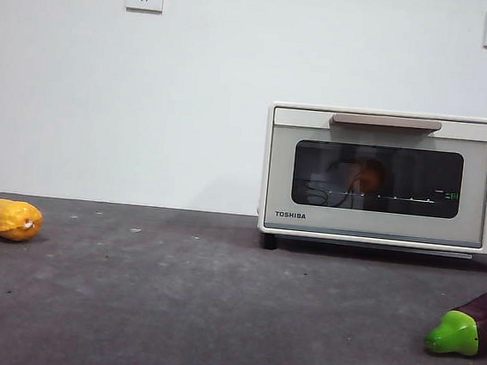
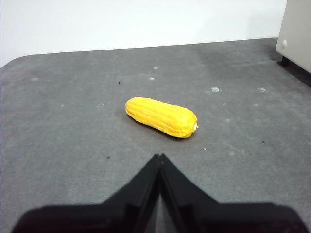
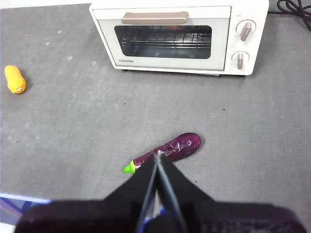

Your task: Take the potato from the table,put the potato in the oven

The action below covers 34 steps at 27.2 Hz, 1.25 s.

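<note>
Where the front view looks level across the rough, speckled grey counter (image 1: pixel 213 318), the boxy cream oven (image 1: pixel 382 174) stands at right, door shut, and behind its dark glass an orange-brown rounded shape, the potato (image 1: pixel 370 174), sits on the rack. A ribbed yellow corn cob (image 1: pixel 11 219) lies far left; a glossy purple eggplant (image 1: pixel 471 325) with a green cap lies at lower right.

Left wrist view: the left pincer (image 2: pixel 159 158) is clenched, tips meeting, with the corn cob (image 2: pixel 161 117) mid-frame beyond it.

Right wrist view: the right pincer (image 3: pixel 158 155) is clenched too, its tips just over the eggplant (image 3: pixel 167 150); the oven (image 3: pixel 180 36) sits at top.
</note>
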Each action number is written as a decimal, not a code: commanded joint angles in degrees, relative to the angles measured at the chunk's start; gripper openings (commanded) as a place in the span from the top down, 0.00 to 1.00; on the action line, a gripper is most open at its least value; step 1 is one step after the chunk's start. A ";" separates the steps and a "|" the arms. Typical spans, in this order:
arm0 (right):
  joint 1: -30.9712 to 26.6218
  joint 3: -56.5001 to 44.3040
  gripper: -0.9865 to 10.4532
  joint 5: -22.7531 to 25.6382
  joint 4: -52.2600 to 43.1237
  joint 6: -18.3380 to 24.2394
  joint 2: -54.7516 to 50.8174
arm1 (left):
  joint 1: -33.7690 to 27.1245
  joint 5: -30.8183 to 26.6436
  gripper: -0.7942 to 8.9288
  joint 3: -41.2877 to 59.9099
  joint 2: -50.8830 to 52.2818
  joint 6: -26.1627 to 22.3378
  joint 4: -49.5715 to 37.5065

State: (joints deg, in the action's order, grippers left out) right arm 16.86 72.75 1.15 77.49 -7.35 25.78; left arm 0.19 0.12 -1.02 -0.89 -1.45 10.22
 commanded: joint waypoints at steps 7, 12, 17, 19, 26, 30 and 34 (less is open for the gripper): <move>-5.55 -9.51 0.91 5.97 -33.07 20.63 -0.22 | 0.13 -0.13 0.92 0.52 0.00 -0.20 -0.63; -11.80 -25.00 0.91 -1.27 -50.45 20.44 -1.66 | 0.13 -0.13 0.92 0.52 -0.02 -0.20 -0.63; -15.06 -39.76 0.91 -1.11 -60.81 17.88 -7.21 | 0.13 -0.11 0.92 0.52 -0.02 -0.20 -0.63; -15.89 -46.25 0.91 -0.66 -63.21 18.29 -10.67 | 0.13 -0.11 0.92 0.52 -0.02 -0.22 -0.63; -18.43 -63.65 0.91 -2.03 -75.73 17.84 -17.86 | 0.13 -0.13 0.92 0.52 -0.02 -0.20 -0.63; -18.49 -67.87 0.91 -1.73 -77.02 17.86 -18.21 | 0.13 -0.11 0.92 0.52 -0.04 -0.20 -0.63; -18.49 -71.34 0.91 -1.42 -76.96 17.62 -18.21 | 0.13 -0.11 0.92 0.52 -0.04 -0.20 -0.63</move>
State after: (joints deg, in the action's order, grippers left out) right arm -1.58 2.57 -0.43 0.80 11.09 7.73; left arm 0.19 0.12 -1.02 -0.91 -1.45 10.22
